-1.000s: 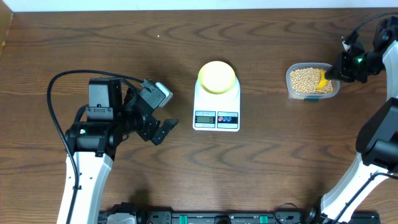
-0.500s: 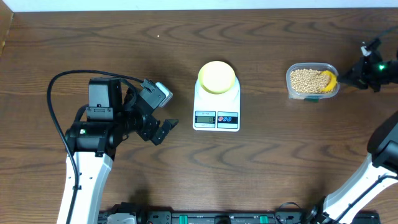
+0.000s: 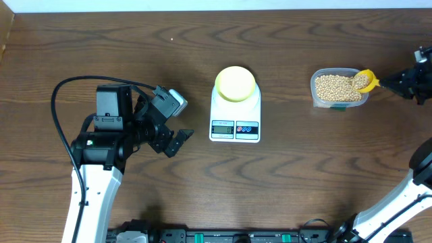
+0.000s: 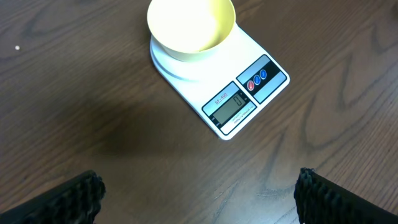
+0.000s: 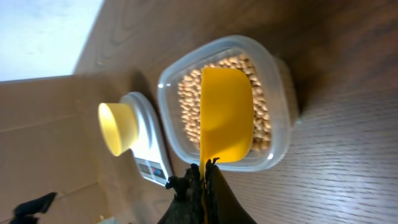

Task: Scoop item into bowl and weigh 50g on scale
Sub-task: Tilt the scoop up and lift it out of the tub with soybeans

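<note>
The beans (image 3: 332,88) fill a clear tub (image 3: 316,94) at the right. My right gripper (image 3: 390,84) is shut on the handle of a yellow scoop (image 3: 364,79), which sits over the tub's right rim with beans in it. In the right wrist view the scoop (image 5: 227,115) covers part of the beans (image 5: 188,93), and the gripper (image 5: 204,171) pinches its handle. The empty pale-yellow bowl (image 3: 235,83) stands on the white scale (image 3: 235,127). My left gripper (image 3: 177,140) is open to the left of the scale, above bare table. In the left wrist view the bowl (image 4: 191,25) and scale (image 4: 249,99) lie ahead of its fingers (image 4: 68,199).
A black cable (image 3: 64,91) loops over the table by the left arm. The table's far edge (image 3: 216,9) runs along the top. The tub stands about a hand's width right of the scale.
My right gripper has drawn back to the right, bringing the scoop from the tub's middle to its right rim with beans in it. The left arm has not moved.
</note>
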You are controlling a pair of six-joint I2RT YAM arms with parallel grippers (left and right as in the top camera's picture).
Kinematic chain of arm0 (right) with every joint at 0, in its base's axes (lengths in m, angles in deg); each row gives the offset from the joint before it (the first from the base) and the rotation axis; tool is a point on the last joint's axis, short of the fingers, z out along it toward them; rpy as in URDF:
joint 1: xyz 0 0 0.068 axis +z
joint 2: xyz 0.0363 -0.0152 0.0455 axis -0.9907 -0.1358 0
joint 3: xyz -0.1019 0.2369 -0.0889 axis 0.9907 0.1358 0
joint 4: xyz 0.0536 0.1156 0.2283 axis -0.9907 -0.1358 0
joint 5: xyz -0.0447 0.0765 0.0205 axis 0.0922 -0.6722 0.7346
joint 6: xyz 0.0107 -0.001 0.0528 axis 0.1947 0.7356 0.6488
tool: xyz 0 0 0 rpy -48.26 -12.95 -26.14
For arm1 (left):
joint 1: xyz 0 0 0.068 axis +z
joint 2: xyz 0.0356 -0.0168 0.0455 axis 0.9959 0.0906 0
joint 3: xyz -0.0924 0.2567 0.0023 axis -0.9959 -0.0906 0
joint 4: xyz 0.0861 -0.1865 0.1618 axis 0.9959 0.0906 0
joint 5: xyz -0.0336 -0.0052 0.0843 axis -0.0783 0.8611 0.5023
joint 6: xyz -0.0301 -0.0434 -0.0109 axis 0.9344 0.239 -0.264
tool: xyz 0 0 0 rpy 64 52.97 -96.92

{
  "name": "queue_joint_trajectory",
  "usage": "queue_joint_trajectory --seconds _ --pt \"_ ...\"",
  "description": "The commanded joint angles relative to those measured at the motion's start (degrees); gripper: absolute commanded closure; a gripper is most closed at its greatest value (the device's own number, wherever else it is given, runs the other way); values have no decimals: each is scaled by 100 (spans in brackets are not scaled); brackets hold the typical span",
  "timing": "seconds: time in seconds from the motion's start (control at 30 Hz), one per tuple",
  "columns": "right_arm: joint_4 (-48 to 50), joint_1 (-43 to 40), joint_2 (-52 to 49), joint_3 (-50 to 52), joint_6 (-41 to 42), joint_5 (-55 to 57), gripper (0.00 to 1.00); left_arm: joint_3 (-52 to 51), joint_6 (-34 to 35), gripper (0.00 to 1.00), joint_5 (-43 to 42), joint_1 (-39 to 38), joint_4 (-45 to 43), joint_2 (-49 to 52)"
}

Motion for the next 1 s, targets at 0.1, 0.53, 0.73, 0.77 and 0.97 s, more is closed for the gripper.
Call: queue_joint_trajectory --seconds 0.1,0.53,0.73,0.77,0.97 --pt "-173 -42 -59 22 -271 -1005 99 -35 -83 0 -72 24 0 22" --pt "-669 404 -59 22 -417 -1596 99 -35 -83 1 -72 24 -2 22" --pt "-632 1040 -59 22 -376 -1744 99 -35 -83 1 -72 24 -2 22" --pt "-590 1139 -59 22 -332 -1812 99 -35 -83 0 -72 24 -2 22" --pt "-111 1770 -59 22 393 -2068 99 -35 -83 1 -74 24 0 22"
